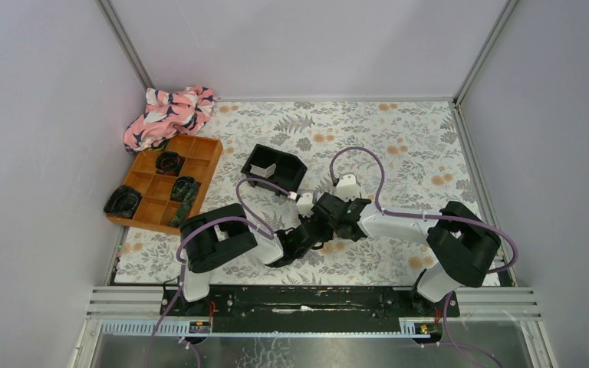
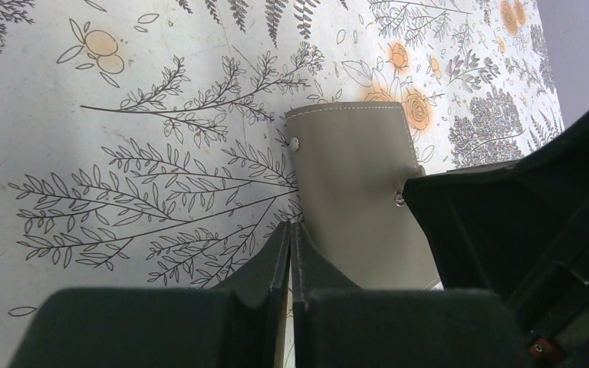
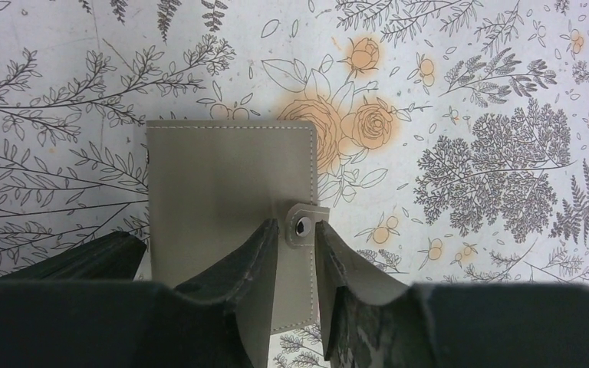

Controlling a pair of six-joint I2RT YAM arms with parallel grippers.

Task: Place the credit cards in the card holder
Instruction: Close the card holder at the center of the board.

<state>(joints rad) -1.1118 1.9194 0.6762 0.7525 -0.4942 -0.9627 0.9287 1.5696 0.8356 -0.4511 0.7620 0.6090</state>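
The holder (image 3: 222, 176) lies flat and folded shut on the table (image 3: 468, 77), between the two wrists near the table's middle. Its snap tab (image 3: 304, 226) is wrapped over the right edge and still fastened. The left gripper (image 2: 290, 238) is closed with nothing between the fingers, its tips set at the holder's left edge. The right gripper (image 3: 297, 244) has its fingers slightly parted, one on each side of the tab but not clamped on it. The step in hand looks to be unsnapping and opening the holder, since no card can go in while it is shut. To do that well, the right fingers should close on the tab alone, low enough to catch its free end but not the cover beneath. They should then peel it outward and up, away from the stud, rather than dragging sideways. The left tips should press down firmly while this happens, or the light holder will lift or slide with the pull. The tab is small and slick, so a shallow bite may slip off. The cards do not show in either wrist view. A pale shape in the black tray (image 1: 291, 170) beyond the arms may be them, though the overhead view is too coarse to be sure.
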